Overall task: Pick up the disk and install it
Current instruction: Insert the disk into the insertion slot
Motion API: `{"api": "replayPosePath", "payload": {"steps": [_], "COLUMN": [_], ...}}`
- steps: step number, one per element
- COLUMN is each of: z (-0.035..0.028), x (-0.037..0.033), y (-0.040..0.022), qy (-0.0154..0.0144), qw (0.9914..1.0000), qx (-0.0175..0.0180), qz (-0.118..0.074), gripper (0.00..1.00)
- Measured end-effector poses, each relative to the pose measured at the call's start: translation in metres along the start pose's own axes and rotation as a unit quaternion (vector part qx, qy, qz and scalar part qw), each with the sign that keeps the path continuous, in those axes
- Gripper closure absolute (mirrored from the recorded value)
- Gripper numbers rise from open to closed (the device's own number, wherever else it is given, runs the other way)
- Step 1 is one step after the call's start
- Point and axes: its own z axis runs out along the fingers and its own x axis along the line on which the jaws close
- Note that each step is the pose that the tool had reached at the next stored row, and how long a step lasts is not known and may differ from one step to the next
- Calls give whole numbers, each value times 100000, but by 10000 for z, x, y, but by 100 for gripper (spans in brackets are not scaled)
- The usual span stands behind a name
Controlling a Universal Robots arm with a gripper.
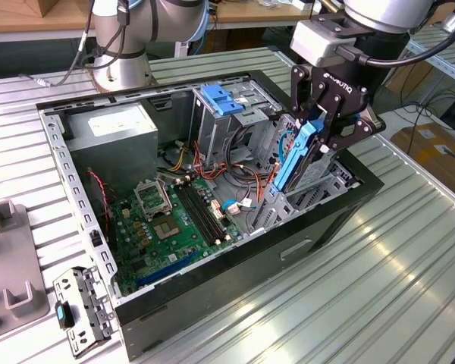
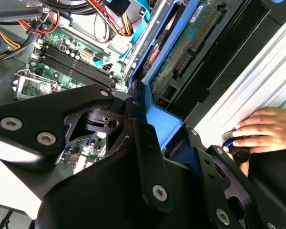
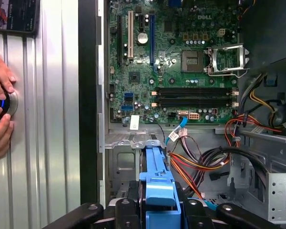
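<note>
My gripper (image 1: 318, 140) is shut on the disk (image 1: 297, 155), which it holds on edge with a blue side rail facing outward. The disk hangs tilted over the drive bay (image 1: 327, 188) at the corner of the open computer case (image 1: 212, 303) on the exterior view's right, its lower end at the bay's metal frame. In the second wrist view the disk's green circuit-board underside (image 2: 190, 38) and blue rail (image 2: 159, 117) run out from between the black fingers (image 2: 143, 143). The first wrist view shows the blue rail (image 3: 158, 176) above the bay's metal cage (image 3: 124, 157).
Inside the case lie the green motherboard (image 1: 167, 220), a grey power supply box (image 1: 114, 129), loose coloured cables (image 1: 235, 178) and a blue clip (image 1: 221, 98) on the drive cage. A person's hands (image 3: 0, 109) rest on a round knob beside the case. Another arm's base (image 1: 121, 53) stands behind.
</note>
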Motion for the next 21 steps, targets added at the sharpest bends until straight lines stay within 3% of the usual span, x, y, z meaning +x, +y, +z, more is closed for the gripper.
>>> {"api": "replayPosePath", "payload": {"steps": [6,7,16,17,19,21], "z": [3,6,192,220,263,307], "x": [0,0,-5,-6,-7,-8], "y": [0,0,3,3,4,5], "qy": [5,-7,-17,-15,-11,-10], "qw": [100000,100000,100000,100000,100000,100000], "qx": [2,4,6,4,2,2], "qz": [1,3,-67,-72,-73,-75], "gripper": [63,55,56,70,76,88]}}
